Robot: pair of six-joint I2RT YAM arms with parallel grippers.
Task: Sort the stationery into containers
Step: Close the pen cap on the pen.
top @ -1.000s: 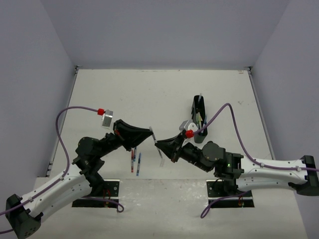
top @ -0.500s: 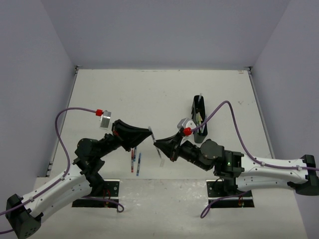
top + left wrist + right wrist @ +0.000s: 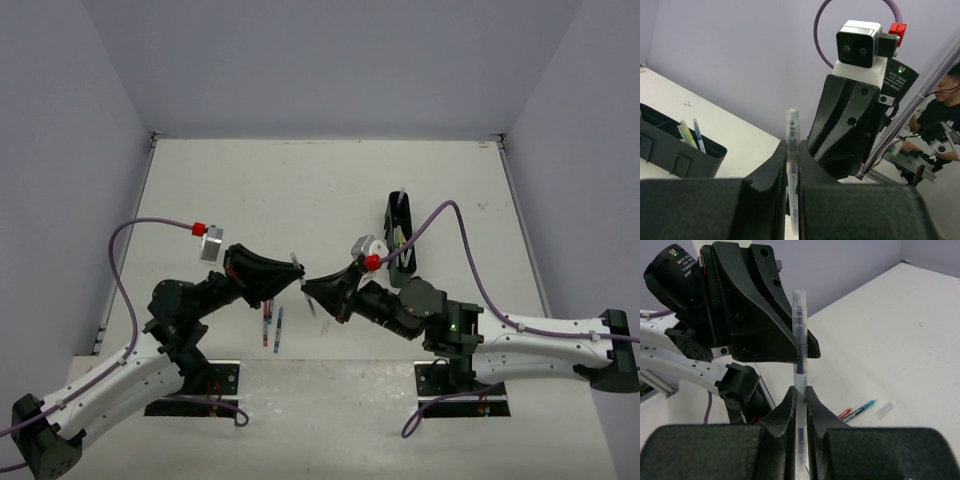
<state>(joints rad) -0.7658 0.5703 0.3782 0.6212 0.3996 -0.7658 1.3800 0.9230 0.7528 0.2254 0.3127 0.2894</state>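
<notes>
A few pens (image 3: 400, 238) are already placed in the black tray (image 3: 390, 215), while a red and a blue pen (image 3: 272, 325) are left lying on the table (image 3: 300, 190) near the left arm. Both arms are stretched inward, with their tips meeting above the table. A clear pen (image 3: 792, 135) is held there upright, pinched in the narrow jaws of the left gripper (image 3: 296, 272) and, it seems, also of the right gripper (image 3: 309, 290).

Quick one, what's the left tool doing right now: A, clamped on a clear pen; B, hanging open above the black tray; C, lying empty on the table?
A: in its own wrist view the left tool is shut on the clear pen, which sticks up out of the closed jaws.
</notes>
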